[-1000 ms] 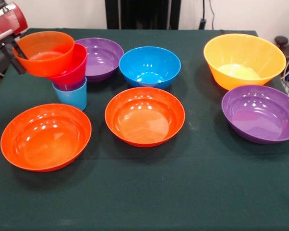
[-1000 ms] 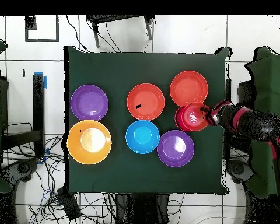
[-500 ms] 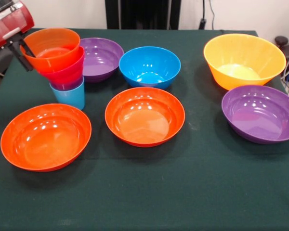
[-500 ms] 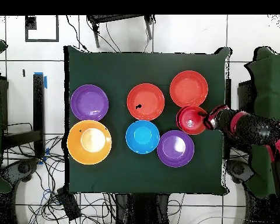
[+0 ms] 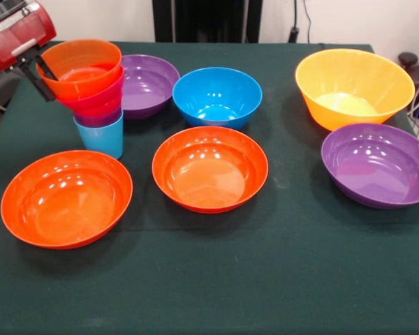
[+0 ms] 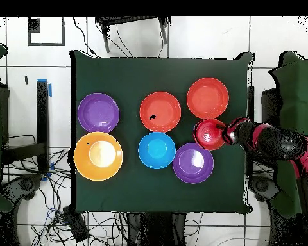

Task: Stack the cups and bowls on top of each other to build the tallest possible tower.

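Observation:
The tower (image 5: 94, 105) stands at the table's left side: a light blue cup (image 5: 100, 138) lowest, a purple cup (image 5: 98, 118) in it, a pink bowl (image 5: 92, 98) above, and a small orange bowl (image 5: 81, 67) on top, sitting about level. My gripper (image 5: 42, 70) reaches in from the left and is shut on the small orange bowl's left rim, one black finger inside and one outside. From overhead the tower (image 6: 208, 134) shows as one red round, with the gripper (image 6: 228, 134) at its right edge.
Loose on the green cloth lie two wide orange-red bowls (image 5: 66, 199) (image 5: 209, 167), two wide purple bowls (image 5: 149, 84) (image 5: 378, 165), a blue bowl (image 5: 216, 96) and a large yellow-orange bowl (image 5: 354, 87). The far purple bowl stands behind the tower, to its right.
The small orange bowl, tilted and off to the left a second ago, has swung right and settled level into the pink bowl. The gripper moved with it.

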Controlling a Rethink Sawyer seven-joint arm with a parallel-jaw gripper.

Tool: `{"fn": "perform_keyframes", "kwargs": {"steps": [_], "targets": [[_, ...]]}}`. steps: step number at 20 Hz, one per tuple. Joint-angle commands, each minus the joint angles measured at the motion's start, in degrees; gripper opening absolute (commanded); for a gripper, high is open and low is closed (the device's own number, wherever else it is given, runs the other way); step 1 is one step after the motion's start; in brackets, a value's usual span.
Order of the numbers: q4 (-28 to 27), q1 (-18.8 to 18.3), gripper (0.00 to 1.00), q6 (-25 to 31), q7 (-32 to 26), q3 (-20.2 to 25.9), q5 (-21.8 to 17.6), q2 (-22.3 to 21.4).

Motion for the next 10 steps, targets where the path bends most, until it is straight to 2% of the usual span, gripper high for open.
{"fn": "perform_keyframes", "kwargs": {"steps": [1,10], "targets": [[3.48,2.23,0.0,0.23,-8.39,-4.0,-0.47,-0.11],[3.95,2.35,0.0,-0.05,-8.32,-3.44,0.05,0.23]]}}
